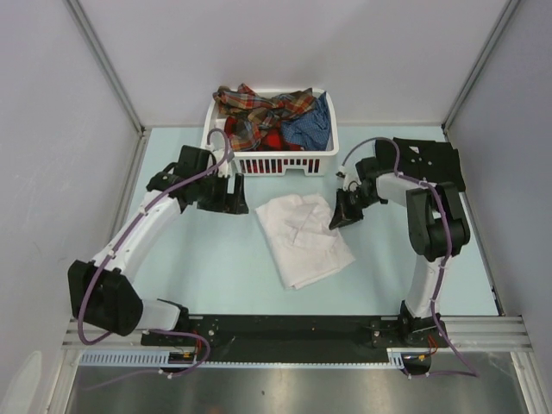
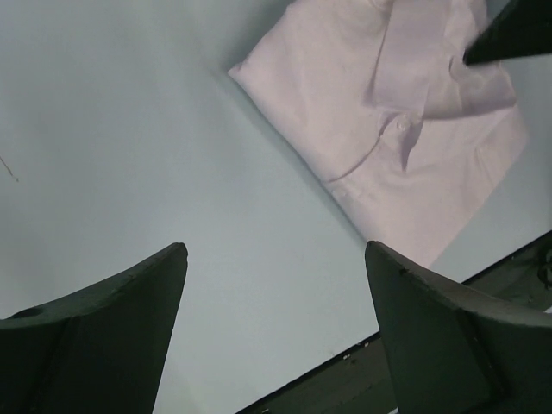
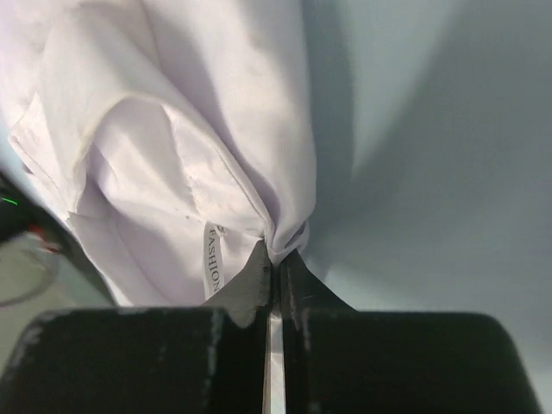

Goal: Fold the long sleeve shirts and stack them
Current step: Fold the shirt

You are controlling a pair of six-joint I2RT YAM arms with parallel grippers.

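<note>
A folded white shirt (image 1: 302, 237) lies on the pale table in the middle. My right gripper (image 1: 347, 210) is at the shirt's right edge. In the right wrist view the gripper (image 3: 278, 254) is shut on a pinched bunch of the white shirt (image 3: 172, 155) beside its label. My left gripper (image 1: 231, 197) hovers left of the shirt. The left wrist view shows this gripper (image 2: 276, 250) open over bare table, with the white shirt (image 2: 405, 112) beyond its fingertips. Plaid shirts (image 1: 259, 108) and a blue shirt (image 1: 312, 128) fill the basket. A black shirt (image 1: 429, 159) lies at the back right.
The white slatted basket (image 1: 259, 164) stands at the back centre, just behind both grippers. Grey walls close in the table on the left, right and back. A black rail (image 1: 285, 332) with the arm bases runs along the near edge.
</note>
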